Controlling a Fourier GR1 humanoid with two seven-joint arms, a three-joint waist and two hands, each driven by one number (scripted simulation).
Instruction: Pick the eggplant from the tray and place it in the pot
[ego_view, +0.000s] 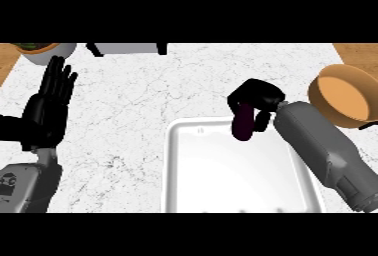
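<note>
A dark purple eggplant (241, 125) hangs upright over the far edge of the white tray (184, 170), lifted off it. My right hand (258, 98) is curled round the eggplant's top, hiding that end. The orange pot (345, 95) stands at the right, just beyond my right forearm. My left hand (46, 107) rests open at the left edge, fingers pointing up, far from the tray.
A white bowl with greens (44, 50) sits at the far left corner. A grey and black appliance (127, 48) stands at the back. Wooden strips (358, 51) border the marble counter on both sides.
</note>
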